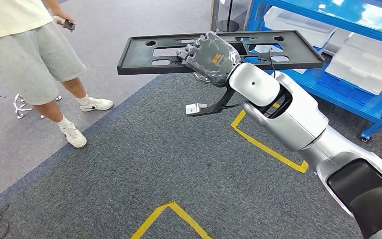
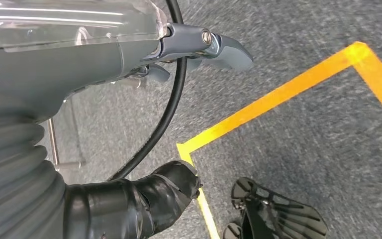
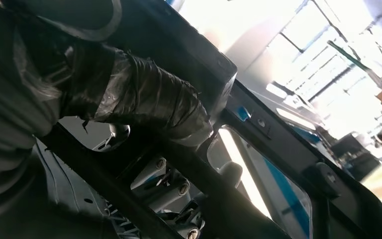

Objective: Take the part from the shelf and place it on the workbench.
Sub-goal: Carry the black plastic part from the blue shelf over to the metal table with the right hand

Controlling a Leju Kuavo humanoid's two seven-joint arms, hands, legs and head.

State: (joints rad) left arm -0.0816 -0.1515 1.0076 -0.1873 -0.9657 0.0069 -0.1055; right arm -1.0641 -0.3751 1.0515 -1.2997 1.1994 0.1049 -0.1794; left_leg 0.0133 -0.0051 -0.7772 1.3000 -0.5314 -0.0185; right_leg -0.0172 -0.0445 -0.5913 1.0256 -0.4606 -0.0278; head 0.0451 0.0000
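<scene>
the right hand (image 1: 210, 56) is gripping the part (image 1: 144, 55), a long flat black panel with cut-out slots, and it is holding it out level in the air above the grey carpet (image 1: 154, 159). the grasp is sitting on the near long edge, roughly mid-length, with the panel lying just beyond the hand and its long axis running side to side across the robot's front, one end reaching toward the person (image 1: 35, 55) standing on the left and the other end hanging in front of the blue shelf (image 1: 358, 94) on the right. in the right wrist view the taped thumb (image 3: 144, 102) is pressing on one face of the panel while the fingers (image 3: 164, 181) are wrapping the other, so the hold looks like a firm pinch on the edge. the left hand (image 2: 199, 47) is hanging low over the floor and a yellow tape line (image 2: 278, 97), its fingers apart and holding nothing, well away from the panel. no workbench is showing, so the carry looks unfinished, and with that wide span sideways, any turn will probably need room at both ends, the shelf side especially.
</scene>
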